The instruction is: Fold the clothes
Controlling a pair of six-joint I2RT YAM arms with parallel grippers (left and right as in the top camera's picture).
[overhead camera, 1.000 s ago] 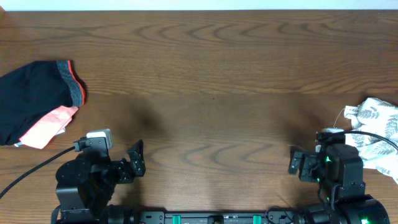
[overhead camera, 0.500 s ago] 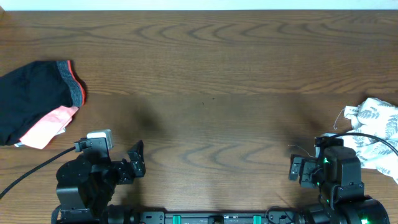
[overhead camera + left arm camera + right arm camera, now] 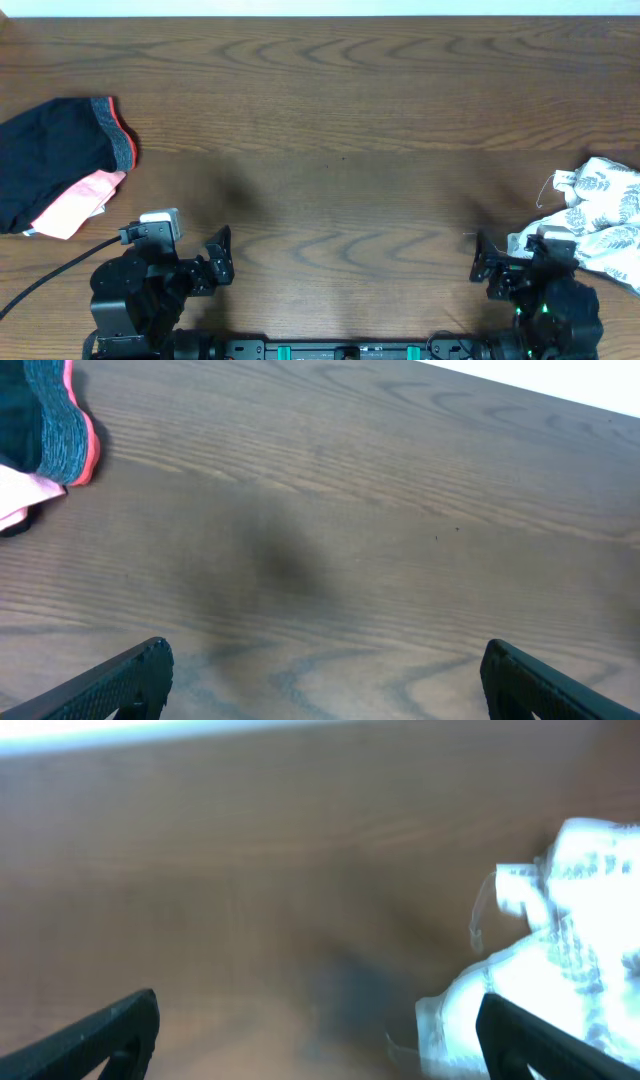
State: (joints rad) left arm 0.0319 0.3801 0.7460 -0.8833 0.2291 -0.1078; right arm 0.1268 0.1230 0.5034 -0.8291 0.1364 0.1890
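- Black leggings point(image 3: 55, 150) sit bunched at the far-left edge of the table point(image 3: 340, 100). The grey waistband point(image 3: 120, 140) with its coral rim faces table centre, and the body runs off-frame left.
- Long axis is roughly left-right as far as it shows. The legs are out of view, so the full lay is unknown.
- Pink cloth point(image 3: 80, 200) lies on the near side of the leggings, touching or overlapping them.
- Leaf cloth point(image 3: 600, 215) is crumpled at the far-right edge, with no clear axis.
- Left gripper point(image 3: 220, 258) is raised at the near edge, jaws wide apart, holding nothing. Its wrist view shows bare wood between the fingers, with the waistband point(image 3: 55, 415) up in the left corner.
- So the leggings lie ahead and to the left of it, apart.
- Right gripper point(image 3: 487, 268) is likewise fully spread and empty. The leaf cloth point(image 3: 560, 950) is just to its right and close to the right finger. That view is blurred, so I can't tell if they touch.
- My read is that the right arm is much nearer its cloth than the left is to the leggings. Folding hasn't started, and whichever piece goes first has to be dragged to centre and spread flat.
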